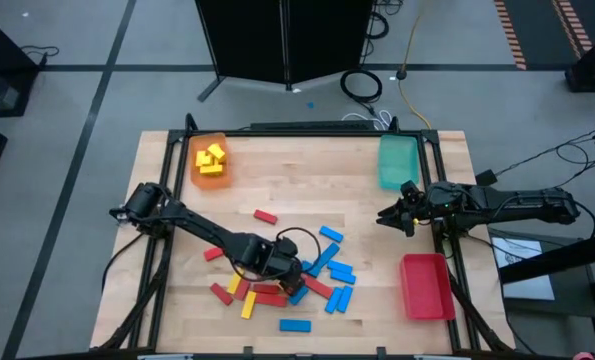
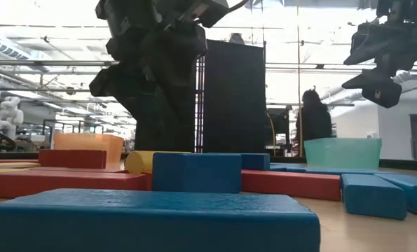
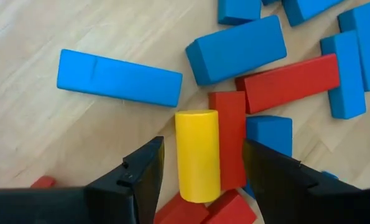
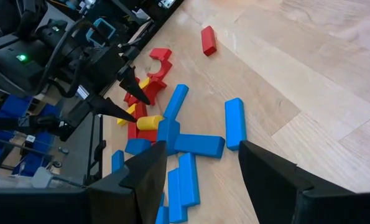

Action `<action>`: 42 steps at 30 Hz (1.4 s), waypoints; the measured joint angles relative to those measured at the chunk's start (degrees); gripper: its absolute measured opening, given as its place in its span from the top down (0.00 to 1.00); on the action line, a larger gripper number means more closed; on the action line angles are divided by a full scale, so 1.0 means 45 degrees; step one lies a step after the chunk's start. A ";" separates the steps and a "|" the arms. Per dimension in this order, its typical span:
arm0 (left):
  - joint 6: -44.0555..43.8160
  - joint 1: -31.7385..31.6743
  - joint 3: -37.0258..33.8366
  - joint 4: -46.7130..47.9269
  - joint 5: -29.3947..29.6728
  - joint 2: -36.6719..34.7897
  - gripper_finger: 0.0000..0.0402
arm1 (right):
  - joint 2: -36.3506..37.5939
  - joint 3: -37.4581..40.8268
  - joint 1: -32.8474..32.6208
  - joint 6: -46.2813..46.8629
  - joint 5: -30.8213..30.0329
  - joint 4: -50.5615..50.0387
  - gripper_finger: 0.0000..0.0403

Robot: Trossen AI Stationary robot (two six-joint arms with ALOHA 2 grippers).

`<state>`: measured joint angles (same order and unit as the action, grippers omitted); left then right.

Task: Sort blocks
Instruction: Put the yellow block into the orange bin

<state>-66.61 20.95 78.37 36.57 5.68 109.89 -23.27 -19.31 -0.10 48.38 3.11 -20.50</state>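
Yellow cylinder block [image 3: 197, 154] in the blocks [image 1: 307, 275] cluster, between the left hand's [image 3: 200, 177] open, ungripping fingers; right hand [image 1: 395, 216] open, empty, over bare worktop [image 1: 307, 180] beside the teal tray [image 1: 398, 160].

Overhead, table-level and two wrist views

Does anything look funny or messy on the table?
Yes. Red, blue and yellow blocks lie jumbled and overlapping mid-table. Only the orange tray holds any; the teal tray and red tray look empty.
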 joint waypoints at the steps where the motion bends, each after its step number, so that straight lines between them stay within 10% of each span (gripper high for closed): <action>1: 0.0029 -0.0010 0.0000 0.0014 0.0098 0.0000 0.47 | 0.0000 0.0001 0.0000 0.0000 0.0000 0.0001 0.52; 42: 0.0557 -0.0308 -0.0005 -0.0245 -0.1612 0.0620 0.34 | 0.0000 0.0002 0.0000 0.0005 -0.0005 -0.0004 0.52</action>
<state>-64.10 19.56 78.35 35.47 -1.58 112.68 -23.27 -19.30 -0.10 48.40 3.09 -20.52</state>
